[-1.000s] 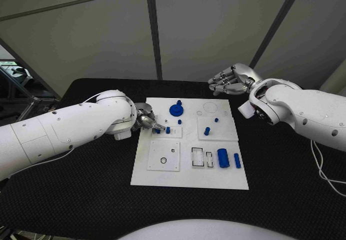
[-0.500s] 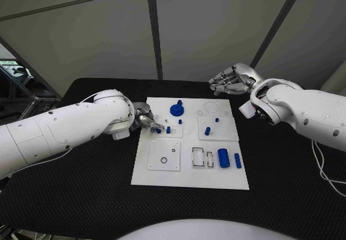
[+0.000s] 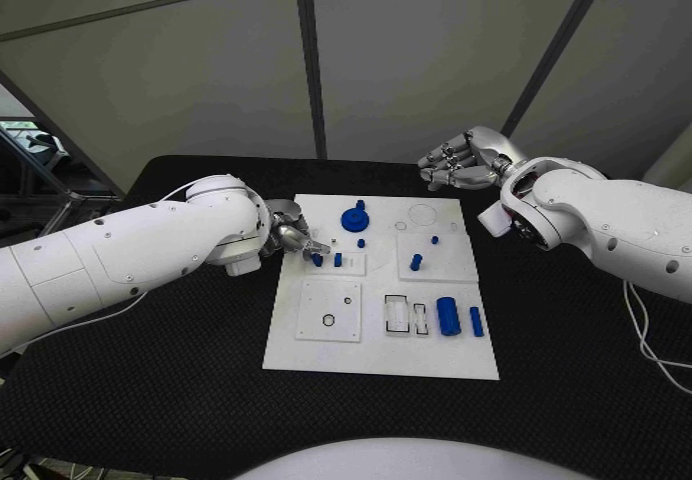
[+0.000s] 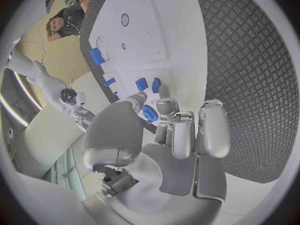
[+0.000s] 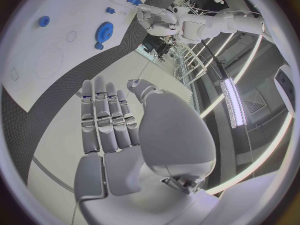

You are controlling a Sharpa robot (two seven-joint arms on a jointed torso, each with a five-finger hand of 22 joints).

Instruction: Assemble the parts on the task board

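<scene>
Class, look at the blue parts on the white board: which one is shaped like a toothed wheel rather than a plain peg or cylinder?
The blue gear near the board's far edge, beside the left hand. It is a wide round toothed disc with a knob on top; the other blue parts are plain pegs and cylinders.

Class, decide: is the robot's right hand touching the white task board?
Apart. In the head view the right hand hovers past the far edge of the white task board, with black table between them; the right wrist view shows its fingers extended and holding nothing.
</scene>
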